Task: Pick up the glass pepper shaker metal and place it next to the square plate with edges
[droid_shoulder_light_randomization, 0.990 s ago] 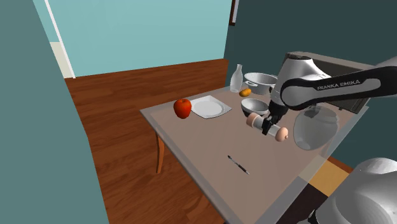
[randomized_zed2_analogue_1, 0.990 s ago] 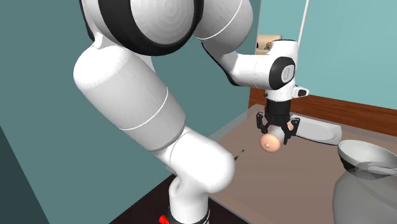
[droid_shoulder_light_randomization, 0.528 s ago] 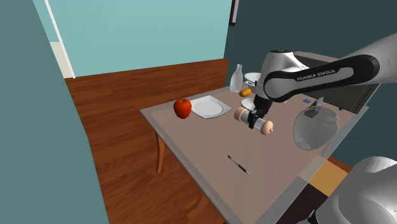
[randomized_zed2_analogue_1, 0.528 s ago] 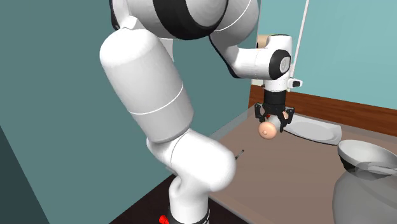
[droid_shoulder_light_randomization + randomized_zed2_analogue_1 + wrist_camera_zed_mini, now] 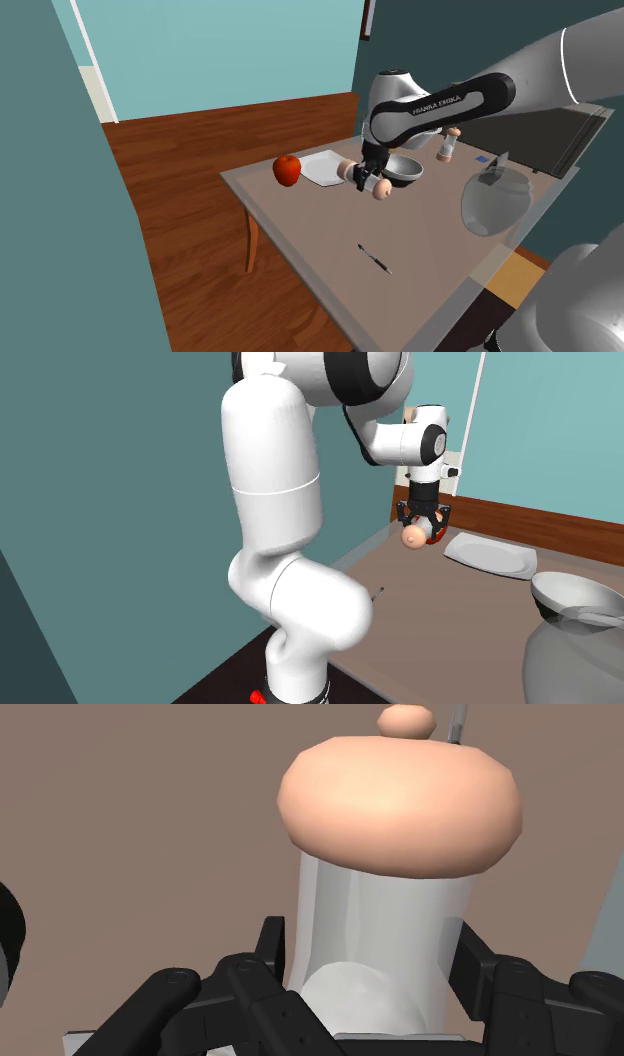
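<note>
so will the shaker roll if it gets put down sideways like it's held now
Probably. The shaker is a round cylinder, held sideways by the gripper, so on the flat table it could roll. Its body looks smooth, so it might slip in the grip. Stood upright it looks tall and narrow, so maybe tippy.

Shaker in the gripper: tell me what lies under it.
The shaker, clasped sideways in the gripper, hangs over bare brown tabletop near the white plate. The patch straight behind its clear body and peach cap is covered in the wrist view.
</note>
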`<state>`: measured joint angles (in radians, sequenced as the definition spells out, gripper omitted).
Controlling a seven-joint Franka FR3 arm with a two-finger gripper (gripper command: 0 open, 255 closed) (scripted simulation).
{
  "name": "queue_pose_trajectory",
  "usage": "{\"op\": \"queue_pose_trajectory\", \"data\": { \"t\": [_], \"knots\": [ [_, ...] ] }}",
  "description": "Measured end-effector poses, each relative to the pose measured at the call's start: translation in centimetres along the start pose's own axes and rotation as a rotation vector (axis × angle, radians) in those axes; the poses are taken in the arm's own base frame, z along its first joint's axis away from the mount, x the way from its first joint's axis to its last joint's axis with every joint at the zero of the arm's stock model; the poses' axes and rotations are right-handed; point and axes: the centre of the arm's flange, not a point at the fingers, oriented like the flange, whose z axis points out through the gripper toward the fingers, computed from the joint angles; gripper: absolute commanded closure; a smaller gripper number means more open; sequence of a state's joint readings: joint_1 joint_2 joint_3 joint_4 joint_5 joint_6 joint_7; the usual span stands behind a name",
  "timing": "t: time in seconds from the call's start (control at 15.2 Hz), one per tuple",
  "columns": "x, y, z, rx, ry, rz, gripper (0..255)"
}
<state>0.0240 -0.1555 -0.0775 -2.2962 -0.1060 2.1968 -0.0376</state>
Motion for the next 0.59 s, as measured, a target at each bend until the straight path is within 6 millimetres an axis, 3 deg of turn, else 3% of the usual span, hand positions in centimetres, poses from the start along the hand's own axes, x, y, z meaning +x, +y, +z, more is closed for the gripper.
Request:
{"op": "queue_pose_trajectory", "data": {
  "t": [0.59],
  "knots": [
    [10.5,-5.2,-0.3,0.0,0.0,0.0,255]
  ]
}}
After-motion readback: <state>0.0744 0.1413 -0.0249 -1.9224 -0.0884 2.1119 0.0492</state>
